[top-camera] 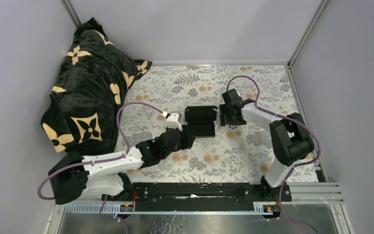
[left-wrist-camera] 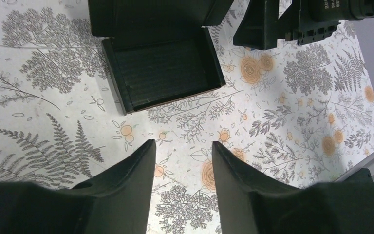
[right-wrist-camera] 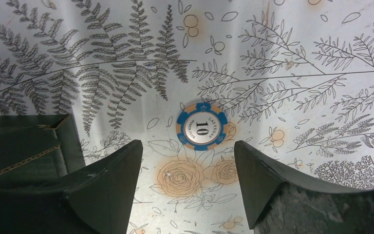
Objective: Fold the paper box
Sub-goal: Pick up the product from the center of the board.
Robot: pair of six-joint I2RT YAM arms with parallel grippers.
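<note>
bench (top-camera: 175, 87): covered in floral print | black blanket (top-camera: 87, 92): heaped at far-left corner | paper box (top-camera: 200, 121): set open-topped at bench middle | left tool (left-wrist-camera: 182, 146): held open, empty, near box | right tool (right-wrist-camera: 187, 146): spread wide, empty, just beside box | poker chip (right-wrist-camera: 200, 126): laid flat below right tool

Matte black thin-card paper box (top-camera: 200, 122): lying mid-table on the fern-printed white tablecloth (top-camera: 175, 87). Left gripper (left-wrist-camera: 181, 161): hovering just before its near-left corner, apart from it. Right gripper (right-wrist-camera: 187, 156): hanging just right of it, over a blue-and-white round poker chip (right-wrist-camera: 202, 126) lying on the cloth. Black plush flower-patterned blanket (top-camera: 90, 92): sitting heaped at far left, well apart.
</note>
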